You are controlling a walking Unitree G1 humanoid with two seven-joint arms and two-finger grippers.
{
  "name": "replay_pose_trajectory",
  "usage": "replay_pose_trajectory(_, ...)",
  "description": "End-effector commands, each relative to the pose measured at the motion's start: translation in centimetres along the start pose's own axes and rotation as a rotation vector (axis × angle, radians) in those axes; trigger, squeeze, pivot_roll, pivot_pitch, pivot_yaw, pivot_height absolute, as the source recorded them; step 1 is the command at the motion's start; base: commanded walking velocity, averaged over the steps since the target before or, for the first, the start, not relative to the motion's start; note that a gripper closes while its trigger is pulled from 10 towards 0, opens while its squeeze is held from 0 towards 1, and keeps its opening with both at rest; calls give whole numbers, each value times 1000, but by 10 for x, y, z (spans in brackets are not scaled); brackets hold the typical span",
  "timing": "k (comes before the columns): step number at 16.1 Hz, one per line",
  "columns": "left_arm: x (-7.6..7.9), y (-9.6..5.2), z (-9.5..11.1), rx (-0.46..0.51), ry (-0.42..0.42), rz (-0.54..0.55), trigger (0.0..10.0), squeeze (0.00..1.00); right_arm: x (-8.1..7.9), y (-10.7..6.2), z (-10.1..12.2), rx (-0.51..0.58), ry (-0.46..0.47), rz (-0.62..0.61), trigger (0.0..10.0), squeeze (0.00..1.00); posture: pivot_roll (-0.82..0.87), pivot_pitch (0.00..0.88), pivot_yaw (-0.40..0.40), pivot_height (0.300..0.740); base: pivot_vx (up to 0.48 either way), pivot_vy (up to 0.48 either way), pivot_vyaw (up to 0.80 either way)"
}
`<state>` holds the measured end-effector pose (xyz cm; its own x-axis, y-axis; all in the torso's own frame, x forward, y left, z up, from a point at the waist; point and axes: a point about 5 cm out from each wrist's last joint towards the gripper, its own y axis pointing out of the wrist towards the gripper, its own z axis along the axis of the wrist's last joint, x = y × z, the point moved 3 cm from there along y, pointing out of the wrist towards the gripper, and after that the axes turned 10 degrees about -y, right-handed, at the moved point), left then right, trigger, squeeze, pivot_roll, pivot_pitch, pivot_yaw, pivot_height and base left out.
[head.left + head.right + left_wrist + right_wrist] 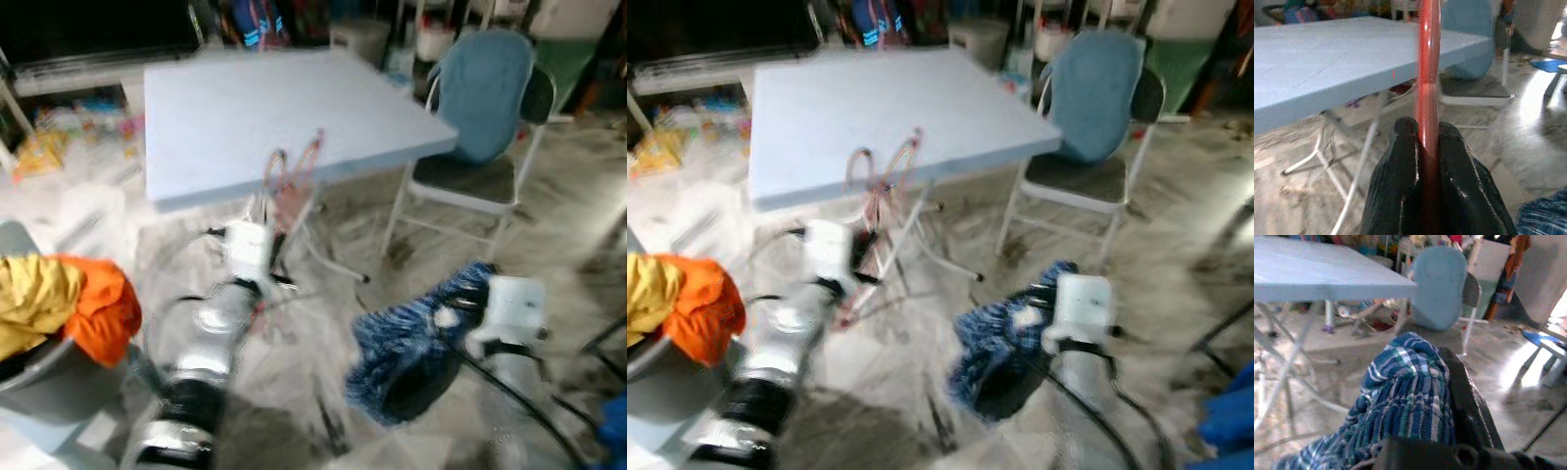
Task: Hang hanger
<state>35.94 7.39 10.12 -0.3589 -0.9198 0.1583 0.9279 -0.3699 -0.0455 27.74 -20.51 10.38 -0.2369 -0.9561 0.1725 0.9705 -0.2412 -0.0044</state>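
Far left, below the bench's near-left corner: a heap of orange and yellow clothes [59,299], soft and crumpled, in a grey basket [44,367].

Left hand [1426,134]: I see its two black fingers [1398,181] closed tight on a thin red hanger [1428,73], glossy wire or plastic, which stands up in front of the bench's near edge.

Centre: pale blue folding bench [265,108], flat matte top, white tube legs; it stands directly ahead of the left arm.

Right hand [1449,382]: closed on a blue plaid garment [411,343], ribbed and bunched, which hangs over the marbled floor [323,382].

Right of the bench's far-right corner: a metal folding chair [470,176], a blue towel [485,93] draped over its back.
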Motion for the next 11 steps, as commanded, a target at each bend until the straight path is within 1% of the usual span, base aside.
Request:
replay_pose_trajectory(1, -18, -3, 8, 27, 15, 57, 10000, 0, -11, 0, 8, 33, 6, 29, 10000, 0, 64, 0, -18, 740, 439, 0, 456)
replay_pose_trajectory(5, -14, -6, 2, 17, -1, 58, 10000, 0, -10, -2, 1, 18, 8, 34, 10000, 0, 68, 0, -34, 740, 442, 0, 438)
replay_pose_trajectory(6, -14, -7, 0, 14, -10, 65, 10000, 0, -9, -3, -2, 10, 10, 32, 10000, 0, 77, 0, -47, 740, 416, 0, 0)
replay_pose_trajectory(7, -15, -7, -1, 11, -13, 69, 10000, 0, -9, -2, -3, 6, 10, 31, 10000, 0, 81, 0, -49, 740, 394, 274, 0)
replay_pose_trajectory(8, -18, -5, -2, 5, -19, 75, 10000, 0, -8, 2, -4, 8, 4, 28, 10000, 0, 83, 0, -49, 740, 379, 292, 0)
replay_pose_trajectory(10, -18, -3, 0, 5, -14, 73, 10000, 0, -5, 5, -3, 14, 6, 17, 10000, 0, 88, 0, -47, 740, 379, 296, 0)
replay_pose_trajectory(11, -18, -3, 1, 7, -13, 73, 10000, 0, -5, 6, -3, 19, 7, 13, 10000, 0, 89, 0, -46, 740, 379, 296, 406)
